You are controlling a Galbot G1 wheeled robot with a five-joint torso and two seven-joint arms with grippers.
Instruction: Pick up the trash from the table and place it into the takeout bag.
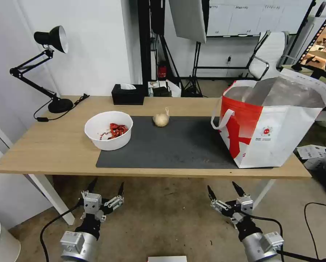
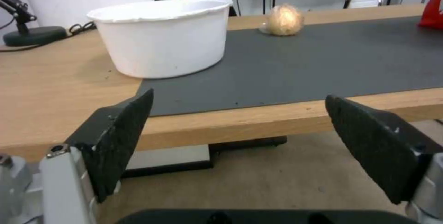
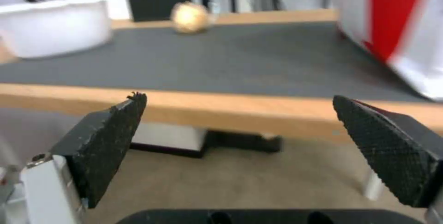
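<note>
On the light-wood table a white round bowl with red scraps sits at the left edge of the dark grey mat. A small knotted yellowish plastic bag lies at the mat's far edge. The white-and-red takeout bag stands open at the right end. My left gripper is open below the table's front edge, in front of the bowl. My right gripper is open too, low in front of the takeout bag. Both hold nothing. Both wrist views show the yellowish bag.
A black desk lamp stands at the table's far left and a black tissue box at the back edge. Behind are light stands and a white chair. Cables and papers lie on the floor at the right.
</note>
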